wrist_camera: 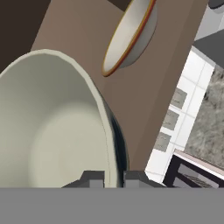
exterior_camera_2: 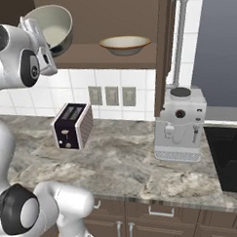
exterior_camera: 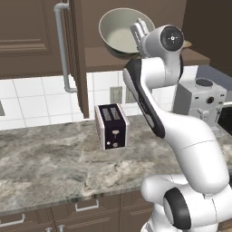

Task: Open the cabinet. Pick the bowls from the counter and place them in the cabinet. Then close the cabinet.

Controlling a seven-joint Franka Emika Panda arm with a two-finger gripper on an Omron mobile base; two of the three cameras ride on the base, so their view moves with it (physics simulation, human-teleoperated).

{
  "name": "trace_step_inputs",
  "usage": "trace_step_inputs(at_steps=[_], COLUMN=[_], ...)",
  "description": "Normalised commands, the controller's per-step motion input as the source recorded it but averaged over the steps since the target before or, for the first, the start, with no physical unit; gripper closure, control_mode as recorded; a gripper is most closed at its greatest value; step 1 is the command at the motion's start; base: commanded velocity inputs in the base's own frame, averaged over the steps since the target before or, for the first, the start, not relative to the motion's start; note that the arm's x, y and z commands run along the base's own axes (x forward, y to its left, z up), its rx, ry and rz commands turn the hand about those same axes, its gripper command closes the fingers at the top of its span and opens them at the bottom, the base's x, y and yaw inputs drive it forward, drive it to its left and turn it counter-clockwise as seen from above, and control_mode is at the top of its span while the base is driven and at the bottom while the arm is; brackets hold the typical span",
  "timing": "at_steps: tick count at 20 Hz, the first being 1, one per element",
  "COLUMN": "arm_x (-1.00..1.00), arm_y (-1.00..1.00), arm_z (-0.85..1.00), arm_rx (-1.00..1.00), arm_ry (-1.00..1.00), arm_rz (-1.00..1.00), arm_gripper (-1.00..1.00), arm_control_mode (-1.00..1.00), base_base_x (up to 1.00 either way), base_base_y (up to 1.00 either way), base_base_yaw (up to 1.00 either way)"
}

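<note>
The cabinet [exterior_camera: 77,54] stands open, its shelf [exterior_camera_2: 108,55] in view. The shallow cream bowl [exterior_camera_2: 124,44] with an orange rim sits upright on that shelf, also seen as the smaller bowl [wrist_camera: 131,35] in the hand view. My gripper [wrist_camera: 113,179] is shut on the rim of the deep greyish-cream bowl [wrist_camera: 52,127]. That deep bowl [exterior_camera: 118,31] is tilted toward the room at the shelf's left part, with the gripper [exterior_camera: 140,28] at its right rim. From the right, the deep bowl [exterior_camera_2: 53,26] is low over the shelf; I cannot tell whether it touches.
On the marbled counter [exterior_camera: 45,158] stands a dark toaster [exterior_camera: 112,126] below the cabinet. A silver coffee machine [exterior_camera_2: 180,125] stands to the right under the open right door [exterior_camera_2: 166,40]. The left door's long handle [exterior_camera: 63,50] juts toward the room.
</note>
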Motion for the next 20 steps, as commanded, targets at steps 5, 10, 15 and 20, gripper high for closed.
trace_step_inputs(at_steps=[5, 10, 15, 20], arm_x=[0.25, 0.27, 0.33, 0.3], arm_y=[0.0, 0.0, 0.0, 0.0], arm_z=[-0.13, -0.09, -0.01, -0.03], arm_rx=[0.0, 0.0, 0.0, 0.0], arm_ry=[0.0, 0.0, 0.0, 0.0], arm_rz=[0.0, 0.0, 0.01, 0.01], arm_gripper=[1.0, 1.0, 1.0, 1.0], arm_control_mode=[-1.0, -1.0, -1.0, -1.0], base_base_x=[0.0, 0.0, 0.0, 0.0], base_base_y=[0.0, 0.0, 0.0, 0.0], base_base_yaw=[0.0, 0.0, 0.0, 0.0])
